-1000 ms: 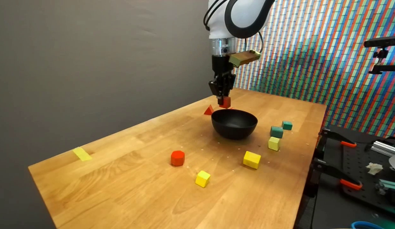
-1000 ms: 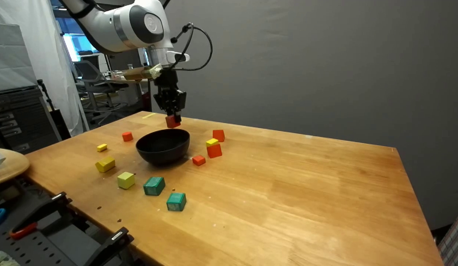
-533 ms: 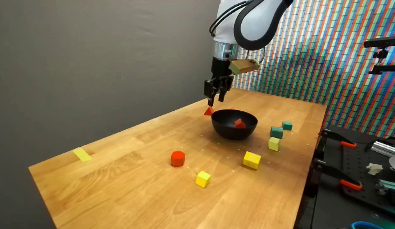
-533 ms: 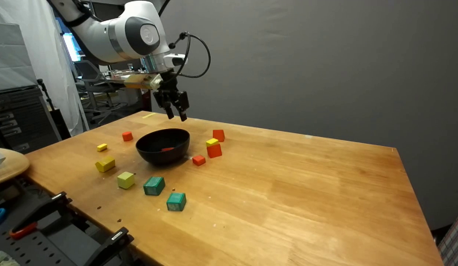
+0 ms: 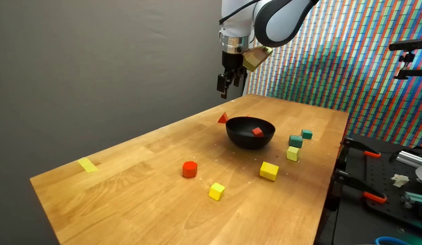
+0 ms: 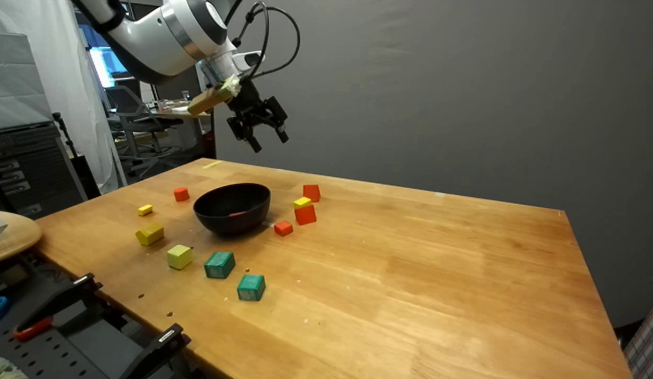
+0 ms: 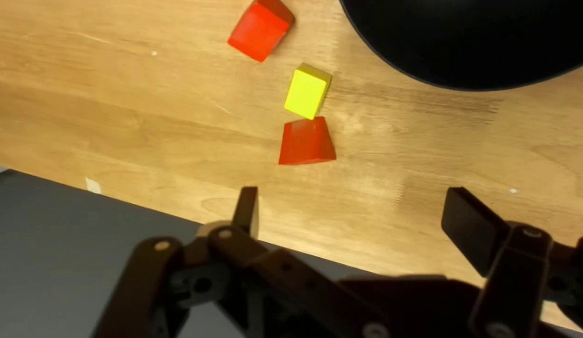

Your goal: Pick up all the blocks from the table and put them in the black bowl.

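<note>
Ten blocks (image 6: 219,265) lie on the table (image 6: 436,273), and one red block (image 5: 257,132) sits inside the black bowl (image 5: 246,141). Our gripper (image 6: 270,143) hangs high toward the far edge, its fingers (image 7: 474,230) spread with nothing between them. We judge the tapered red block (image 6: 311,192), far and right of the bowl in an exterior view, can be next. Whether it touches the yellow block (image 7: 306,93) we cannot tell, so we should descend slowly, align with its sides and grip low, because sloped faces may slip.
</note>
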